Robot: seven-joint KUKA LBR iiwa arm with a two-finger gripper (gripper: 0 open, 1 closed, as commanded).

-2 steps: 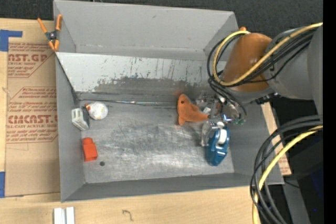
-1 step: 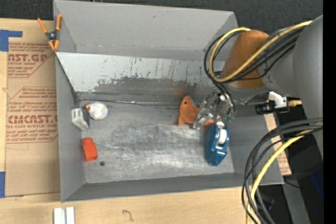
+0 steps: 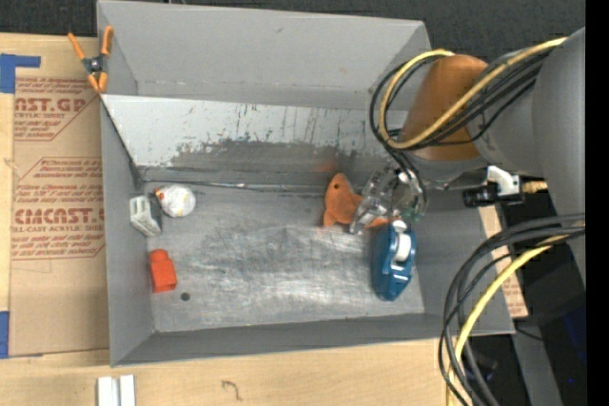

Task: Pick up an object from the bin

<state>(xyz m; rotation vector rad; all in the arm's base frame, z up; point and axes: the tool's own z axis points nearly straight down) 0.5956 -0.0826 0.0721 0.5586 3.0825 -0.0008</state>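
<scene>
My gripper [image 3: 373, 207] hangs low over the right part of the bin, near the back wall. An orange, irregularly shaped thing [image 3: 337, 201] lies right against its left side, and a small orange bit shows just below the gripper. A blue bottle-like thing with a white part [image 3: 391, 263] lies directly in front of the gripper, along the bin's right wall.
At the bin's left side lie a white and orange rounded thing [image 3: 176, 201], a small grey-white piece [image 3: 145, 215] beside it, and an orange block [image 3: 163, 270] nearer the front. The arm with its orange cover and yellow cables looms over the bin's right rim.
</scene>
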